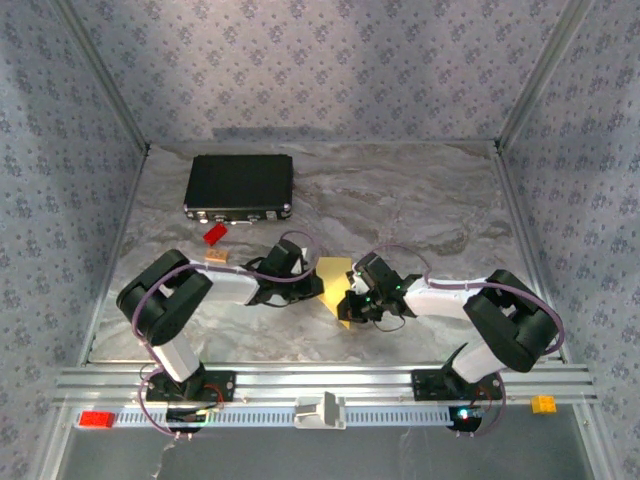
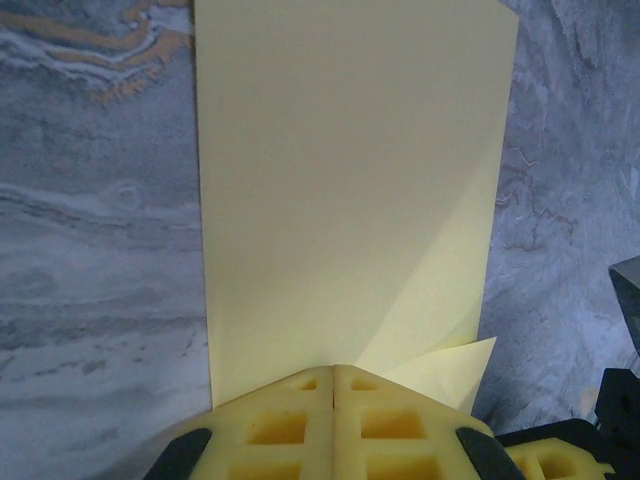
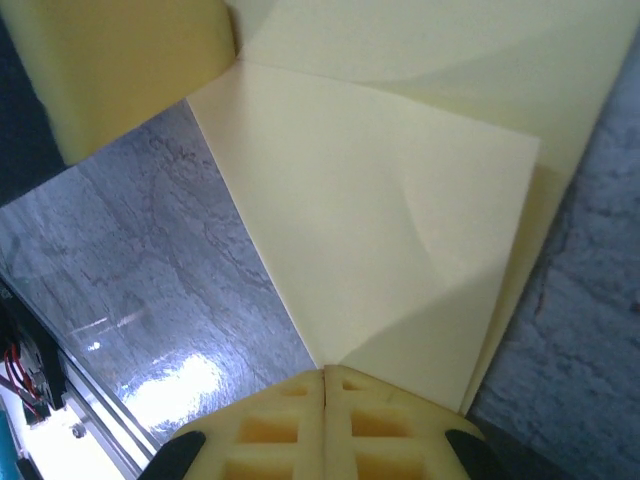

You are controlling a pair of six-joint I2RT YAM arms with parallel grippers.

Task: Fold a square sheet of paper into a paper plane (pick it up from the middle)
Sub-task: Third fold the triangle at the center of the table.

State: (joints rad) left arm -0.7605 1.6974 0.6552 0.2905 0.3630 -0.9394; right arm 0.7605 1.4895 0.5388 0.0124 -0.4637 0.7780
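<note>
The square sheet of paper [image 1: 334, 281] is pale yellow and partly folded, lying mid-table between both arms. My left gripper [image 1: 312, 287] is shut, its fingertips [image 2: 320, 380] resting on the near end of the paper [image 2: 340, 180], where a diagonal crease starts. A loose flap [image 2: 452, 370] lifts at its right. My right gripper [image 1: 352, 302] is shut on the raised flap of the paper [image 3: 400, 230], whose edge runs into the closed tips [image 3: 345, 385]. The left gripper's yellow finger [image 3: 130, 70] sits at the flap's far corner.
A black rectangular case [image 1: 239, 186] lies at the back left. A small red brick [image 1: 214, 234] and a small tan block [image 1: 218, 256] sit just in front of it, close to the left arm. Patterned walls enclose the marbled table [image 1: 430, 215].
</note>
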